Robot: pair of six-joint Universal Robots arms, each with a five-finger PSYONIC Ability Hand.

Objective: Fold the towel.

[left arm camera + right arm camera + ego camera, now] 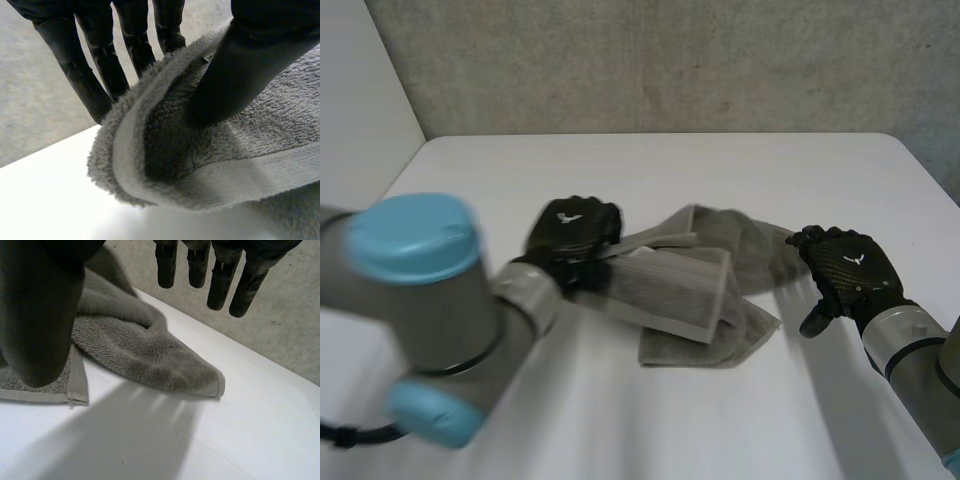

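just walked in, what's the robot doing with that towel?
It is partway through folding a grey towel, which lies bunched and partly doubled over on the white table. The left hand pinches the towel's left edge between thumb and fingers. The right hand is open beside the towel's right end and holds nothing; that end's corner lies flat on the table.

Open table (740,175) around towel (690,300)
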